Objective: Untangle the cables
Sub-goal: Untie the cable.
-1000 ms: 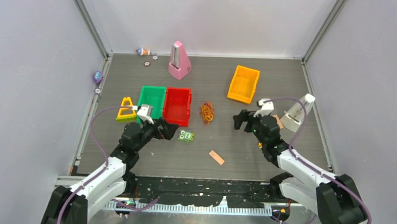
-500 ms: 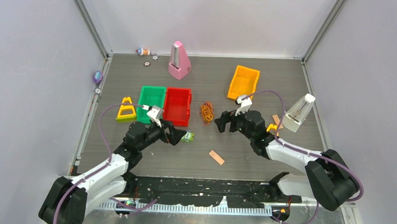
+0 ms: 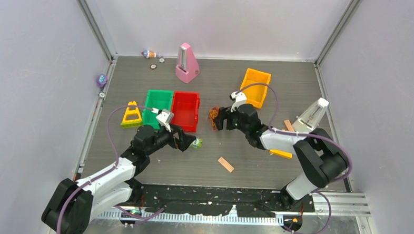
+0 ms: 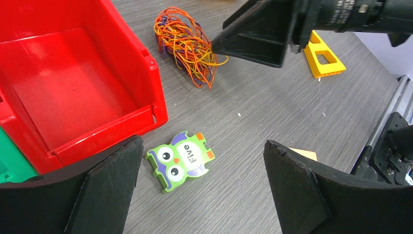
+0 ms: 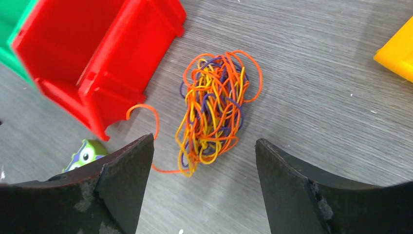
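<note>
The cables (image 3: 214, 117) lie in a palm-sized tangle of orange, yellow and purple strands on the grey table, just right of the red bin. In the right wrist view the cables (image 5: 214, 112) sit just ahead of my right gripper (image 5: 203, 141), whose jaws are open and hold nothing; one orange loop trails toward the bin. From above, the right gripper (image 3: 218, 119) is at the tangle's right edge. My left gripper (image 3: 189, 141) hovers open over a green owl piece, with the cables (image 4: 187, 44) farther ahead and the right gripper's fingers (image 4: 258, 39) beside them.
The red bin (image 3: 185, 111) and a green bin (image 3: 158, 107) stand left of the tangle. The green owl puzzle piece (image 4: 180, 161) lies on the table below my left fingers. Also on the table: orange bin (image 3: 254, 87), pink metronome (image 3: 186, 63), white metronome (image 3: 311, 117), yellow triangle (image 3: 132, 115), tan block (image 3: 225, 164).
My right arm has swung left across the table until its gripper reached the cables. The left gripper has moved right to the owl piece.
</note>
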{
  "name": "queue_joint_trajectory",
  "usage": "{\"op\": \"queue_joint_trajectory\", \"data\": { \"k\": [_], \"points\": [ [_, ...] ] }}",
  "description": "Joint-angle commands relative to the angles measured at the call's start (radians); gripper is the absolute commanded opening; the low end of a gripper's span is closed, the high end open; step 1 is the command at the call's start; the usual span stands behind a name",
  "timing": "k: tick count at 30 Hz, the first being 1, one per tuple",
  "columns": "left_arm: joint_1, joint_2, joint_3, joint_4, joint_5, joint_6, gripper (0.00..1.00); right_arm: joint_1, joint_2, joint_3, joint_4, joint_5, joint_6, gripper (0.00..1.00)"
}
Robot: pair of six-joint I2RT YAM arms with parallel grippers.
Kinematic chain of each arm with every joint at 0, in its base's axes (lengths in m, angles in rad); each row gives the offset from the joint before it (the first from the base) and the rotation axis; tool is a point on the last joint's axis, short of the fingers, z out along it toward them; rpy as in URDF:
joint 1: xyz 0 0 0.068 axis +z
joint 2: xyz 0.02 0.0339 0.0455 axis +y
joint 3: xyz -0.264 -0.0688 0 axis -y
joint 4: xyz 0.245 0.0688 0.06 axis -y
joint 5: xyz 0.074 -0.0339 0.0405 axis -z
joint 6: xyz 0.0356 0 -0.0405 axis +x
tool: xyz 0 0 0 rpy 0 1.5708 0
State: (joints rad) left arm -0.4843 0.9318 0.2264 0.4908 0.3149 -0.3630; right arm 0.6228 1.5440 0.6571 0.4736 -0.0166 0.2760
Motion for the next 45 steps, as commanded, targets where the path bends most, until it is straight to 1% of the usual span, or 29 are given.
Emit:
{"op": "queue_joint_trajectory", "data": {
  "k": [1,4,5,8,9,10,11,12,14,17,20,22,26,30,32,35,42,45],
  "points": [
    [-0.005,-0.010,0.037,0.044,0.002,0.025,0.97,0.005,0.075,0.083,-0.026,0.044,0.055,0.81],
    [-0.005,-0.002,0.042,0.041,0.004,0.029,0.97,0.005,0.123,0.109,-0.039,0.032,0.072,0.78],
    [-0.006,0.000,0.043,0.040,0.006,0.030,0.97,0.004,0.130,0.131,-0.061,-0.006,0.067,0.73],
    [-0.007,0.004,0.045,0.040,0.010,0.032,0.97,0.006,0.153,0.169,-0.109,-0.012,0.054,0.63],
    [-0.007,0.005,0.046,0.039,0.011,0.032,0.97,0.005,0.154,0.173,-0.121,-0.008,0.051,0.53],
    [-0.007,0.005,0.046,0.039,0.014,0.032,0.97,0.006,0.151,0.172,-0.122,-0.006,0.049,0.40],
    [-0.007,0.006,0.047,0.040,0.016,0.032,0.97,0.005,0.145,0.167,-0.118,-0.004,0.049,0.32],
    [-0.007,0.006,0.047,0.040,0.019,0.031,0.97,0.005,0.140,0.164,-0.114,-0.003,0.049,0.19],
    [-0.008,0.011,0.050,0.041,0.023,0.030,0.97,0.005,0.121,0.153,-0.101,-0.002,0.047,0.08],
    [-0.008,0.021,0.055,0.042,0.032,0.027,0.97,0.006,0.063,0.105,-0.047,-0.013,0.039,0.06],
    [-0.010,0.032,0.060,0.042,0.035,0.027,0.96,0.006,0.000,0.040,0.046,-0.089,0.024,0.06],
    [-0.021,0.041,0.069,0.029,0.028,0.035,0.94,0.006,-0.047,-0.003,0.107,-0.126,0.019,0.06],
    [-0.069,0.054,0.105,-0.030,-0.005,0.073,0.93,0.006,-0.167,-0.093,0.205,-0.130,0.010,0.06],
    [-0.087,0.072,0.112,-0.019,-0.014,0.066,0.94,0.006,-0.255,-0.166,0.278,-0.154,0.001,0.06],
    [-0.087,0.089,0.120,-0.001,-0.004,0.048,0.95,0.007,-0.288,-0.191,0.309,-0.203,0.000,0.06],
    [-0.087,0.114,0.137,0.032,0.002,-0.001,0.96,0.006,-0.328,-0.224,0.348,-0.236,0.002,0.06],
    [-0.086,0.136,0.199,0.036,-0.017,-0.039,0.99,0.006,-0.387,-0.261,0.362,-0.232,-0.007,0.06],
    [-0.086,0.156,0.222,0.046,-0.030,-0.057,1.00,0.006,-0.423,-0.296,0.391,-0.202,-0.005,0.06]
  ]
}}
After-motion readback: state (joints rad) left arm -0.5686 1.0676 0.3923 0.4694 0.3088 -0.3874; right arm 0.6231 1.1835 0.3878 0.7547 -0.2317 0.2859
